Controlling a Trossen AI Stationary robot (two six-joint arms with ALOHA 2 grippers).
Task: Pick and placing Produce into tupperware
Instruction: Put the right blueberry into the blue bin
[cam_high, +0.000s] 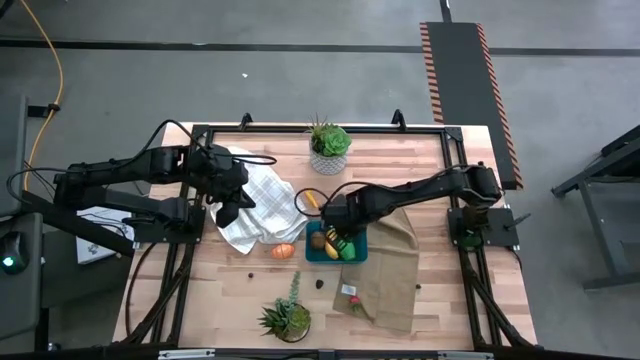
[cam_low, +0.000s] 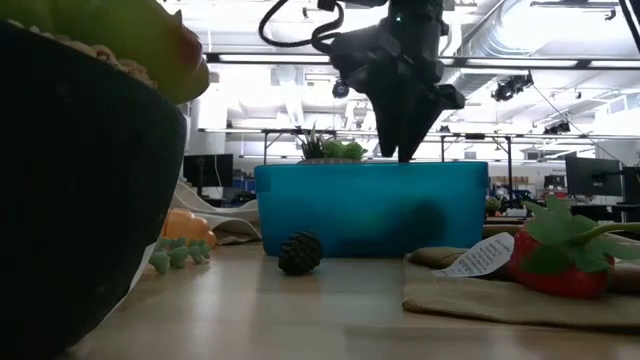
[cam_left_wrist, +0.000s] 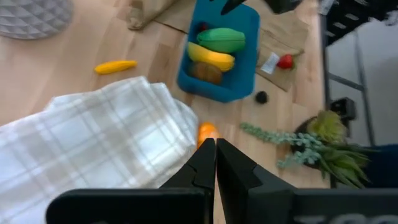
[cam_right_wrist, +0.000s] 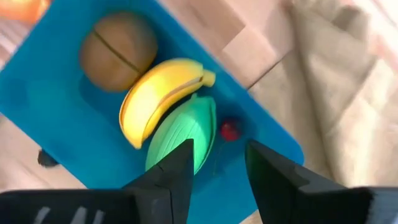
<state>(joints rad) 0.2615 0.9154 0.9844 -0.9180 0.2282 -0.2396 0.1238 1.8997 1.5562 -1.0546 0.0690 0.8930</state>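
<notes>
The right hand (cam_right_wrist: 217, 163) hangs just above the tupperware (cam_high: 312, 255), fingers parted and empty — the green piece (cam_right_wrist: 183, 134) lies released inside beside the banana (cam_right_wrist: 158, 96) and brown piece (cam_right_wrist: 118, 51). The left hand (cam_left_wrist: 215, 158), clenched, waits over the white cloth (cam_high: 262, 200) beside the tupperware.

We see a desk (cam_high: 250, 285) of pale wood planks, smooth with a faint sheen. The tupperware (cam_right_wrist: 56, 124) looks like smooth teal plastic, slightly glossy. In it we find a banana (cam_right_wrist: 158, 93) and a bright green piece (cam_right_wrist: 183, 134) of shiny moulded plastic, plus a brown round piece (cam_right_wrist: 118, 50) with a matt, finely rough skin. A white checked cloth (cam_left_wrist: 81, 143) lies soft and crumpled; the tan cloth (cam_right_wrist: 345, 93) seems coarser, woven. The right gripper (cam_right_wrist: 217, 168) has matt black fingers.
</notes>
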